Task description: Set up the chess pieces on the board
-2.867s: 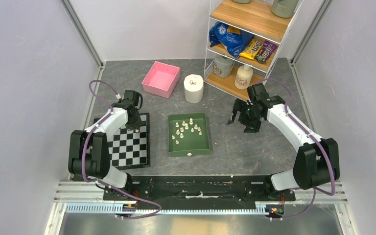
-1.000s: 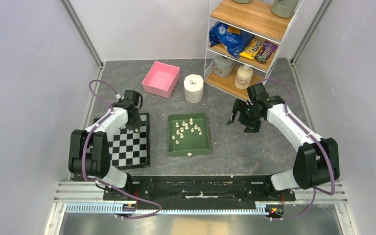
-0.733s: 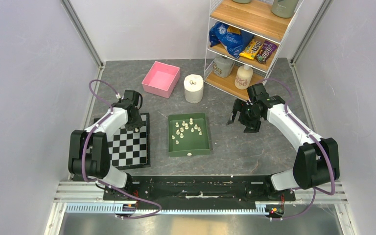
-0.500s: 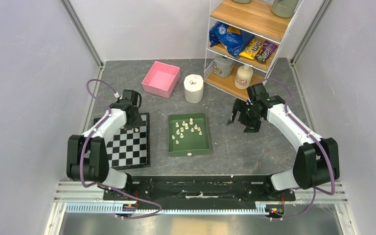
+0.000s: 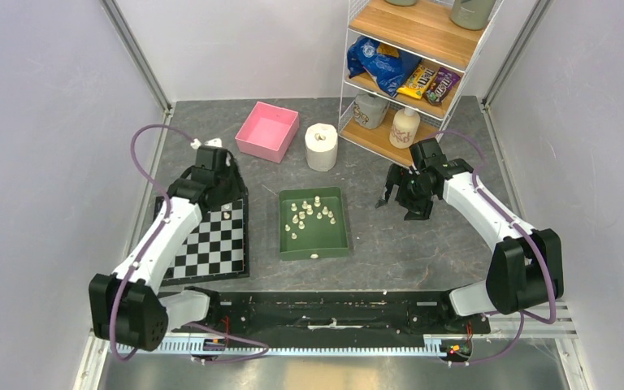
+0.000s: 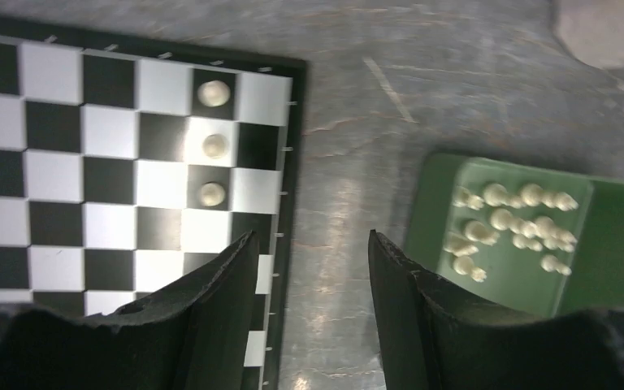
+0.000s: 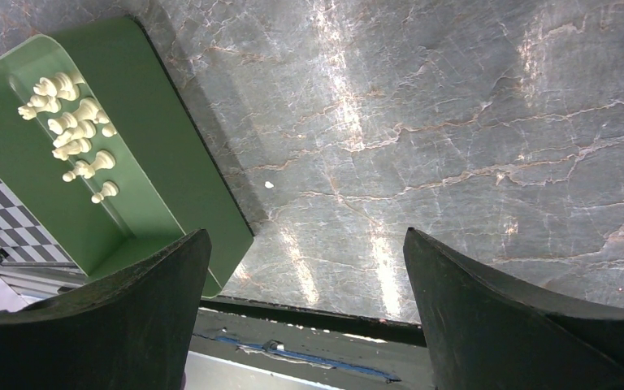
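Note:
The board (image 5: 203, 253) lies at the left. In the left wrist view three chess pieces (image 6: 215, 145) stand in a row along the right side of the board (image 6: 89, 162). From above only two of these pieces (image 5: 226, 215) show beside the arm. My left gripper (image 6: 310, 237) hangs open and empty above the board's right edge, its place from above (image 5: 229, 188). Several more pieces (image 5: 309, 213) lie in the green tray (image 5: 315, 253). My right gripper (image 7: 306, 233) is open and empty over bare table right of the tray (image 7: 171, 162), with the tray's pieces (image 7: 69, 130) in its view.
A pink box (image 5: 267, 131) and a white paper roll (image 5: 321, 146) stand behind the tray. A wire shelf rack (image 5: 406, 73) with snack bags and bottles fills the back right. Metal frame posts and walls close in both sides.
My left gripper has opened and lifted off the board's far right squares, leaving a piece standing there, and its arm has stretched out. The right arm has not moved.

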You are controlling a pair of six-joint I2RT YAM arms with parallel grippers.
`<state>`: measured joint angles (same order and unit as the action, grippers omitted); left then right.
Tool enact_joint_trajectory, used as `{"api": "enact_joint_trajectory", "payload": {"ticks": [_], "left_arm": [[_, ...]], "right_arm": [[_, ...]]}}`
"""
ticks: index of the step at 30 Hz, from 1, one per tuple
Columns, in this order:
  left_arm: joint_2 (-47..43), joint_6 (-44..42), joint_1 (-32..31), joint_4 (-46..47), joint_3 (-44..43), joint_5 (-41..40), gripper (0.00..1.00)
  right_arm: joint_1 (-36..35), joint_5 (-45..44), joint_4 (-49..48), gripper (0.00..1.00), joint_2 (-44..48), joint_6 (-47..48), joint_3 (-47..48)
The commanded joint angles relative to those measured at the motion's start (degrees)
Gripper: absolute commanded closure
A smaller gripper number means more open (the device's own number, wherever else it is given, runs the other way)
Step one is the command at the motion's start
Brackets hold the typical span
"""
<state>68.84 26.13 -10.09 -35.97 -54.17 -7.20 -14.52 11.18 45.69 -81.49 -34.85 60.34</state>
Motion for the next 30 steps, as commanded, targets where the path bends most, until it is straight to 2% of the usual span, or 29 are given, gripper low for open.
{"api": "enact_joint_trajectory", "payload": {"ticks": [1,2,6,15,22,30], "left_arm": [[0.71,1.06,-10.31,1.67,-4.64,-0.84,0.41],[2.15,1.65,-13.86,1.89,-5.67,-1.24,0.41],[7.79,3.51,-24.57,4.50,-8.86,-2.38,0.42],[23.12,4.97,-37.02,6.37,-15.41,-1.38,0.50],[30.10,7.39,-40.23,8.45,-17.87,-1.62,0.56],[32.23,6.57,-40.29,6.98,-18.25,-8.16,0.59]], "right_arm": [[-0.08,0.78,-1.09,0.03,1.45,0.50,0.04],[-0.06,0.75,-1.04,0.00,1.57,0.41,-0.16],[-0.07,0.37,-1.04,0.01,2.47,0.25,-0.68],[-0.07,-0.70,-0.62,0.01,3.20,0.50,-1.16],[-0.05,-0.96,-0.60,0.01,3.39,0.55,-1.44],[-0.11,-1.19,-0.43,0.01,3.44,0.89,-1.45]]}}
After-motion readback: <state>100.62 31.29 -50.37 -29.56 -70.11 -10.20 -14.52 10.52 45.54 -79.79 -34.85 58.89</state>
